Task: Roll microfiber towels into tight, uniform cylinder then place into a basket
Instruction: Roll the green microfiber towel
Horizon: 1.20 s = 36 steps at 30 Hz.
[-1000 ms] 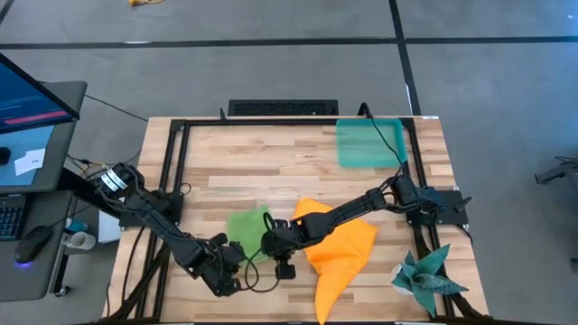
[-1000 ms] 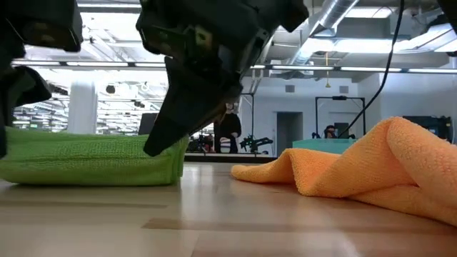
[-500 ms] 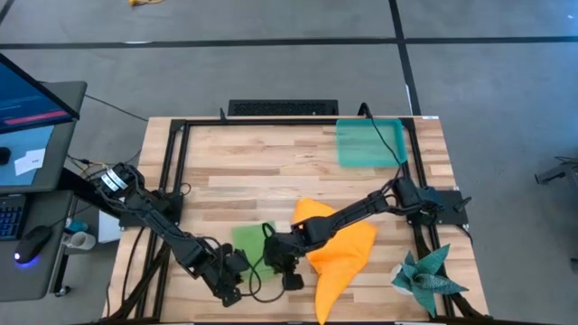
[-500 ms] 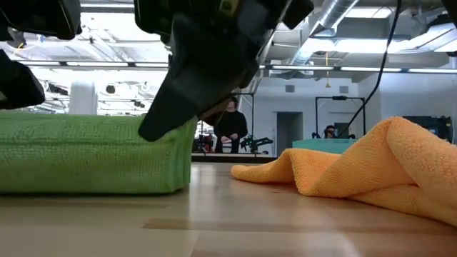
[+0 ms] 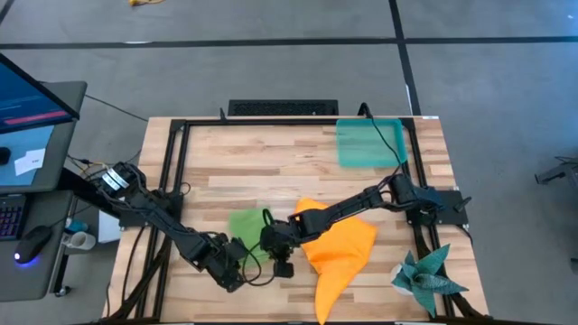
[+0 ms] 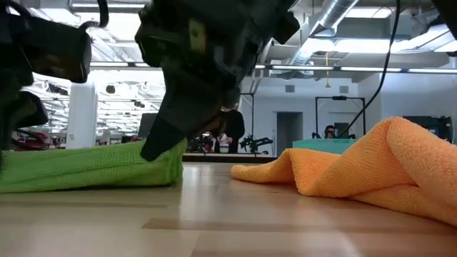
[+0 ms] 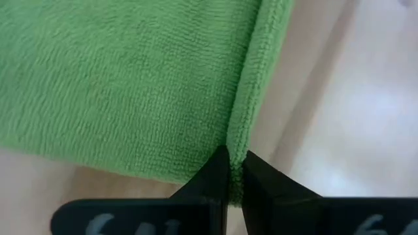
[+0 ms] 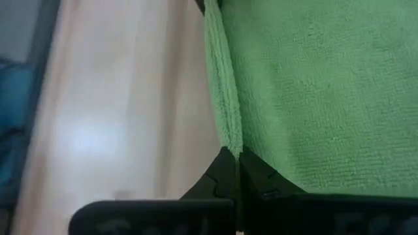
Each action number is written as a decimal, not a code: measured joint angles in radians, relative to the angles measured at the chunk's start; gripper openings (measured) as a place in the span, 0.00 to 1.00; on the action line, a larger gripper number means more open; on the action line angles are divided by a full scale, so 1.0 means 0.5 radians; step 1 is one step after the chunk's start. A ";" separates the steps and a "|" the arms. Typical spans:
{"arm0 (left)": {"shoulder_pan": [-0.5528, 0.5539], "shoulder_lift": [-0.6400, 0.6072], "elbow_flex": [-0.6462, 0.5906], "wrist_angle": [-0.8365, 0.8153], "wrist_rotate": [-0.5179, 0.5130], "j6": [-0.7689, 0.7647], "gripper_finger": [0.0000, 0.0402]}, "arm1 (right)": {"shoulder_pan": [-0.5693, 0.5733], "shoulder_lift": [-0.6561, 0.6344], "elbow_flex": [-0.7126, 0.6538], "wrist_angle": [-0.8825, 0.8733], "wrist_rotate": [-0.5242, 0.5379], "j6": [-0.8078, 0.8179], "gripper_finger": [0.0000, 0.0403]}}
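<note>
The lime green microfiber towel (image 5: 246, 227) lies folded on the wooden table near its front edge. My left gripper (image 7: 235, 171) is shut on the towel's near left corner. My right gripper (image 8: 235, 163) is shut on its near right corner. The orange towel (image 5: 339, 248) lies crumpled on the table just right of my right gripper, untouched. The teal basket (image 5: 368, 143) stands at the table's far right. My left gripper pinches the green towel's thick rolled edge (image 7: 240, 140) between its two fingertips, slanting down from the near left. The towel lies on the table beyond the fingers. How many layers it holds I cannot tell. My right gripper pinches the towel's thick edge (image 8: 226, 134) at the end toward the orange towel, between its two fingertips. It slants down from the right. In the low view that end (image 6: 171, 160) sits low on the table under the finger (image 6: 158, 143).
A dark teal spiky potted plant stands at the near right corner. A black frame (image 5: 172, 162) runs round the table. A monitor, keyboard and mouse stand on a side desk to the left. Bare wood lies between the towels and the basket.
Both grippers drew the green towel's held edge toward the table's near edge and raised it. They then carried it back toward the far edge and down. The towel now lies lower and flatter than half a second ago. Both grippers stayed shut on it.
</note>
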<state>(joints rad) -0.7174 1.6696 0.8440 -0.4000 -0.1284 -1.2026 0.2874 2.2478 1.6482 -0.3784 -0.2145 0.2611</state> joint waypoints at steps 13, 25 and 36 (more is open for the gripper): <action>0.017 0.001 0.006 0.295 0.341 -0.106 0.03 | 0.043 -0.001 0.002 0.005 -0.515 0.001 0.03; 0.053 0.004 -0.006 0.255 0.429 0.030 0.08 | -0.003 -0.007 -0.009 -0.145 -0.450 0.324 0.03; 0.064 0.003 -0.004 0.047 0.454 0.177 0.21 | -0.028 -0.004 -0.008 -0.178 -0.330 0.473 0.03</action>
<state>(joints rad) -0.6855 1.6711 0.8421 -0.3764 0.0985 -1.1143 0.2733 2.2459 1.6444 -0.4674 -0.3795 0.4976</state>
